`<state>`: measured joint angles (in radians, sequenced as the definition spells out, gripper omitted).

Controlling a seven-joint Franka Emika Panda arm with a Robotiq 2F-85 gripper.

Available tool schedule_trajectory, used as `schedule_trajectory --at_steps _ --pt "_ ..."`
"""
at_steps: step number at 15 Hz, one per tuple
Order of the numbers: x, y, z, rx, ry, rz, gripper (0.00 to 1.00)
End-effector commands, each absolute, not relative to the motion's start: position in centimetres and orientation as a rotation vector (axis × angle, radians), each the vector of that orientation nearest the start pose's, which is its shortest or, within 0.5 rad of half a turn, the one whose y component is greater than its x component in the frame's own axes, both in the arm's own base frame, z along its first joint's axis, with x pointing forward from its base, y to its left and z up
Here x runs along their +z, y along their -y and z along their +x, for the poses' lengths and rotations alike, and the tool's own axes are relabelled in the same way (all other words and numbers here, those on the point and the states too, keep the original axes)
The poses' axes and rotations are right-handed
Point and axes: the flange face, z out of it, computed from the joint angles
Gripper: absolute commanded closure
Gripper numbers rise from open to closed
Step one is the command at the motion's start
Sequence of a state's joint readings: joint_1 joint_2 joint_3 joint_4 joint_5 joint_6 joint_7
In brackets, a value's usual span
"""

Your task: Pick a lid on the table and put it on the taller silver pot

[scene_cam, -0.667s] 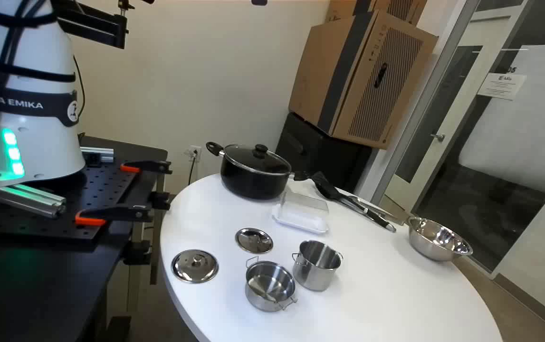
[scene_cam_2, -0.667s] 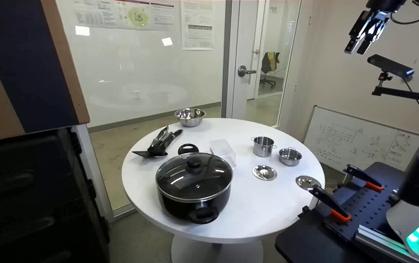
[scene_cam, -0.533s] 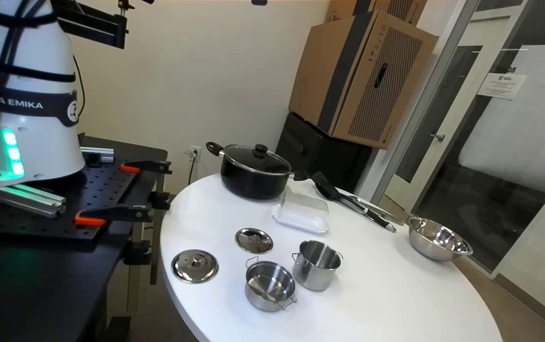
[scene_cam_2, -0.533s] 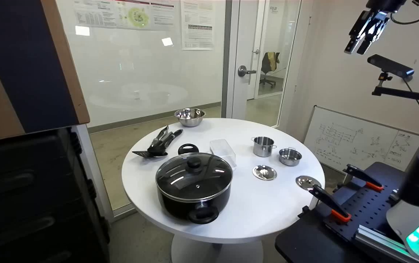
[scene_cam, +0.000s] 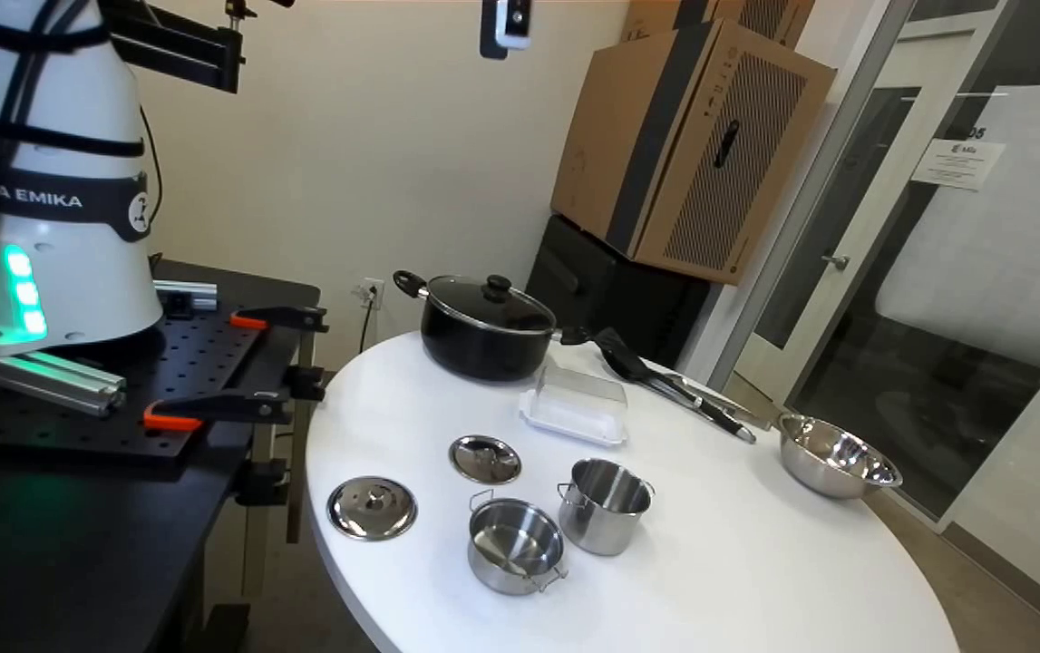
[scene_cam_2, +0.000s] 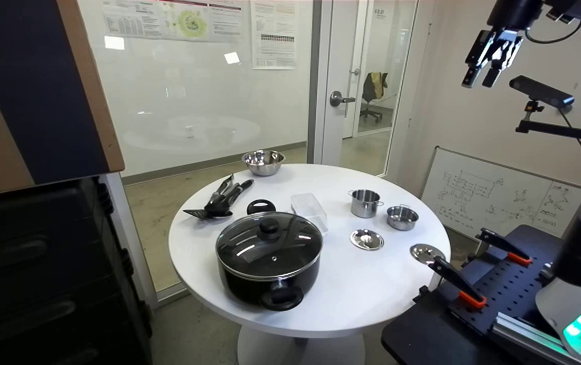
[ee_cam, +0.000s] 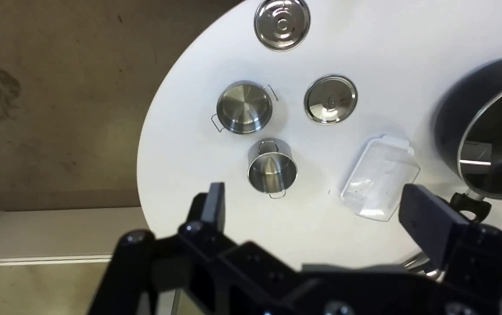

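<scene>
Down on the table (scene_cam_2: pixel 351 291), a mirror-bright lid (scene_cam_2: pixel 366 240)

At left in an exterior view stands the black pot (scene_cam_2: pixel 242 288); farther along, the taller pot (scene_cam_2: pixel 365 206), upright and uncovered. The lid lies flat near it: round, silver, polished, its knob merging with dark and pale reflections, with a white glint in the wrist view. Next come the wide pot (scene_cam_2: pixel 402 221) and the bigger lid (scene_cam_2: pixel 426 253). Farther right, high up, the pincer (scene_cam_2: pixel 479 81) hangs, jaws spread.
</scene>
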<state>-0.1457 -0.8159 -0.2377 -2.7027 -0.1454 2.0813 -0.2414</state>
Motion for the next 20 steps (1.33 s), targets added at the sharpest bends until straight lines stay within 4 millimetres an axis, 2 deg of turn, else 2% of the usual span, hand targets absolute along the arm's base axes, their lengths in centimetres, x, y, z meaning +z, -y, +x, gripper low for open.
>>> schedule_trajectory --at_steps 1,4,5,6,10,15,17,20 --pt "43.9 9.7 33.0 -0.287 -0.111 -3.15 0.0" --pt "40.3 7.3 35.1 -0.298 -0.247 -3.142 0.0" --pt "38.4 6.7 35.7 -0.288 -0.308 -3.135 0.0" --pt "37.3 6.3 36.7 -0.292 -0.351 -3.13 0.0" --pt "31.0 5.9 39.0 -0.242 -0.519 -3.123 0.0" --pt "23.6 5.2 41.4 0.062 -0.525 -3.125 0.0" --pt "21.4 5.0 42.5 0.13 -0.518 -3.139 0.0" --pt "19.2 4.2 44.4 0.174 -0.524 -3.149 0.0"
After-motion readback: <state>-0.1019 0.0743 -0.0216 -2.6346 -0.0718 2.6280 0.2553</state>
